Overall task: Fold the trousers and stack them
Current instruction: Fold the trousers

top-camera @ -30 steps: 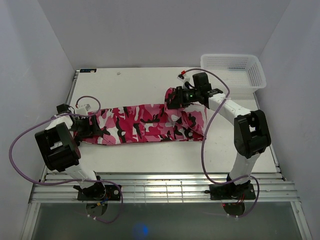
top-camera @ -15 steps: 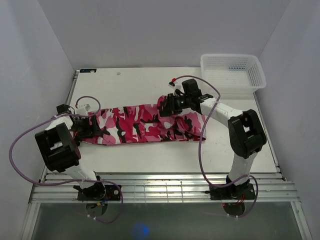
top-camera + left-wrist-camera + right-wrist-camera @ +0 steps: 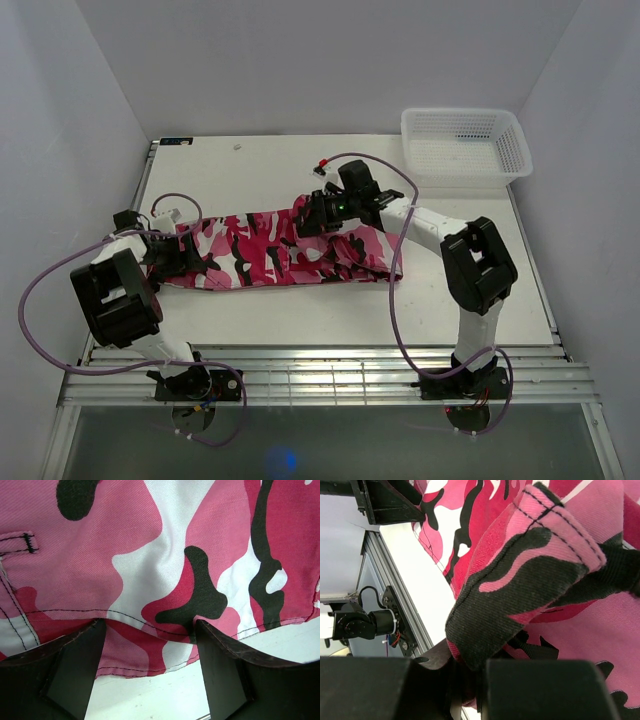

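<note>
Trousers point(image 3: 280, 250) in pink, white and black camouflage lie on the white table point(image 3: 250, 170) with their long axis running left to right, roughly parallel to the near edge and a little left of the table's middle. Their left end lies flat, while the right end is raised off the surface and doubled back toward the left, over the middle of the garment. Which end is the waist cannot be told. The left gripper point(image 3: 185, 252) sits low at the left end; the left wrist view shows its jaws standing wide apart, their tips at a stitched edge of the cloth, with bare table showing just below that edge. The left arm rises from its base at the near left, bends at a raised elbow and turns its wrist to the right toward the cloth. The right gripper point(image 3: 312, 214) hangs above the far edge of the trousers near their middle, its jaws pressed together on a thick fold of fabric, which bunches up in front of the right wrist camera. The right arm stands up from the near right, bends sharply and stretches its forearm leftward over the garment's right half. A white mesh basket point(image 3: 465, 140) sits at the far right corner, well apart from the trousers.
</note>
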`<action>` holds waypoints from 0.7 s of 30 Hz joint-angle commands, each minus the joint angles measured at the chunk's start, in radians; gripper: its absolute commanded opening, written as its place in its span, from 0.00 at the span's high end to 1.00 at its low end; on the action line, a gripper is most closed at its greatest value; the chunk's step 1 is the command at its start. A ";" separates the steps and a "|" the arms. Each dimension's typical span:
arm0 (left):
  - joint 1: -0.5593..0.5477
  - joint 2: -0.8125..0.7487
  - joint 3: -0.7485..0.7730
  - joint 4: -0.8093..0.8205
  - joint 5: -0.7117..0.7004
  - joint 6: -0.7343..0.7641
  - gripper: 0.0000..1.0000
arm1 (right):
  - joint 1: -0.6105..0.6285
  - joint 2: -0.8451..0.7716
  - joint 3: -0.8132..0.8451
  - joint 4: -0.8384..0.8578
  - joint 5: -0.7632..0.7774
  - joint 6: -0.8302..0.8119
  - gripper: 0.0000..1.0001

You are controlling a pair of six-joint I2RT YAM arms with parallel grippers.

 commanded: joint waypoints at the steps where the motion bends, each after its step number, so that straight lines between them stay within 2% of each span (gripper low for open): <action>1: -0.001 -0.018 -0.036 -0.027 -0.013 0.014 0.16 | 0.027 0.019 0.054 0.044 0.007 0.034 0.92; 15: -0.001 -0.019 -0.035 -0.026 -0.010 0.014 0.15 | 0.085 0.130 0.126 0.065 0.040 0.075 0.92; 16: -0.001 -0.019 -0.035 -0.026 -0.008 0.012 0.15 | 0.088 0.137 0.132 0.065 0.042 0.077 0.86; 17: -0.001 -0.021 -0.033 -0.027 0.003 0.009 0.15 | 0.088 0.145 0.132 0.065 0.039 0.080 0.61; 18: -0.001 -0.031 -0.029 -0.030 0.012 0.008 0.15 | 0.088 0.147 0.134 0.065 0.033 0.085 0.47; 20: -0.001 -0.053 -0.012 -0.053 0.070 0.011 0.14 | 0.088 0.142 0.145 0.065 0.027 0.079 0.24; 21: -0.001 -0.067 -0.001 -0.066 0.096 0.014 0.14 | 0.086 0.139 0.151 0.065 0.017 0.074 0.19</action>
